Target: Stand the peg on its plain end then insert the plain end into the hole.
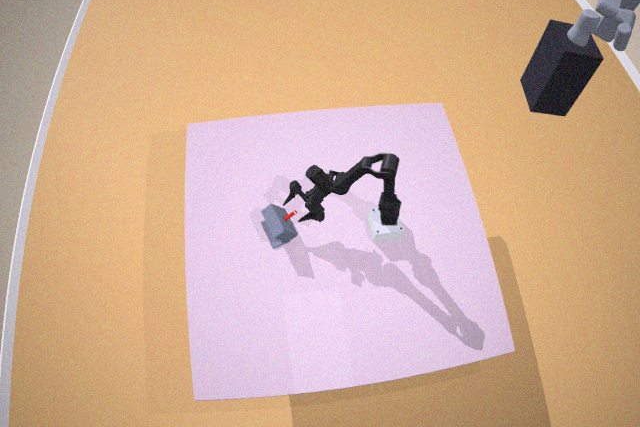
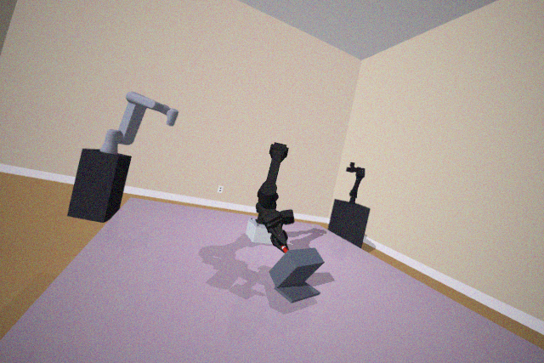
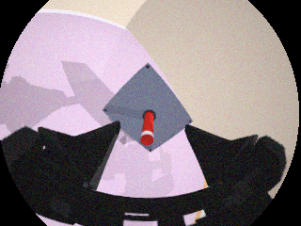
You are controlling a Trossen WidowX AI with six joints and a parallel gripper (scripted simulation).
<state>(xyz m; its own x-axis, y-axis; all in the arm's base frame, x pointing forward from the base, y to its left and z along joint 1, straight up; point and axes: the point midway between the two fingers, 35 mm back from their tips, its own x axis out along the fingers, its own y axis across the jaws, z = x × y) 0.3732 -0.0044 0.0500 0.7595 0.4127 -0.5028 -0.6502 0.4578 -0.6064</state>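
Observation:
The red peg [image 1: 289,215] [image 2: 285,249] [image 3: 148,126] stands out of the hole in the grey-blue sloped panel [image 1: 276,226] [image 2: 295,264] [image 3: 162,101]. Its white-banded end points outward, toward the gripper, and its other end is hidden inside the hole. How deep it sits cannot be told. My gripper [image 1: 292,212] [image 3: 153,126] is wide open. In the wrist view its fingers stand on either side of the peg, with a gap on both sides, touching nothing. In the exterior view the fingers are small and partly overlap the arm.
The arm's white base [image 1: 386,232] [image 2: 257,232] stands on the pink table top [image 1: 242,350] [image 2: 175,306]. The panel's foot plate [image 2: 298,292] rests on the table behind its face. Other robot arms stand on dark pedestals [image 1: 560,71] [image 2: 99,185] away from the table.

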